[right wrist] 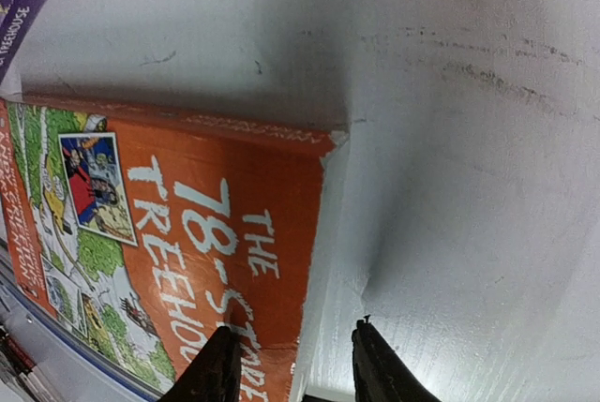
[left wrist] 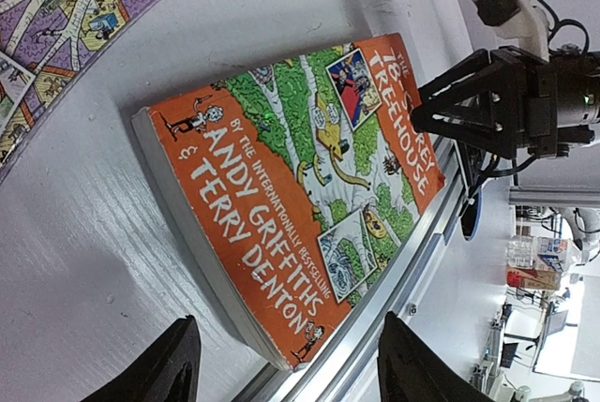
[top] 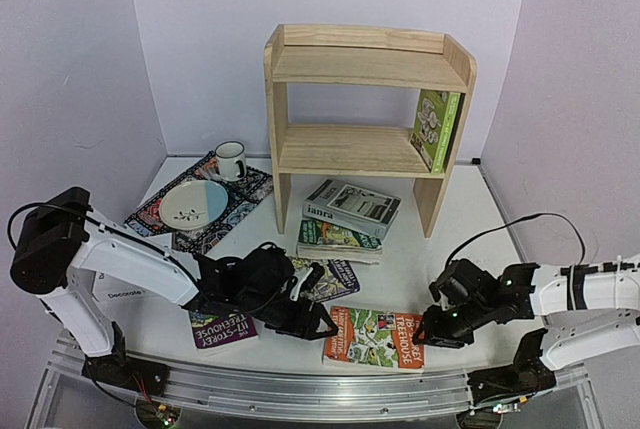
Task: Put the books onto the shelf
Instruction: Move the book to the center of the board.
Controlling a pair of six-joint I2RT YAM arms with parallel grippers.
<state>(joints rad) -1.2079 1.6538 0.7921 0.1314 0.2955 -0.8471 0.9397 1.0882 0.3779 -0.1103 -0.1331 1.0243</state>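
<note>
The orange book (top: 374,337) lies flat, cover up, at the table's near edge between the two arms. The top view places it there. Only the wrist views show how the fingers stand to it.

In the left wrist view the left gripper (left wrist: 286,369) is spread wide, its two dark fingertips on either side of the orange book's (left wrist: 300,196) near corner, and neither visibly touches it. In the right wrist view the right gripper (right wrist: 295,369) has a narrower gap. The orange book's (right wrist: 187,233) white page edge runs into that gap, with one finger over the cover and the other over bare table. I cannot tell whether they touch it.

The top view shows the rest. A purple book (top: 222,329) lies by the left gripper (top: 315,324). The shelf (top: 370,114) stands at the back, a green book (top: 436,129) upright on its lower tier. In front of it the grey-white book (top: 352,204) tops a small stack. To the left a placemat (top: 245,189) carries a plate (top: 193,203) and a mug (top: 231,160).
</note>
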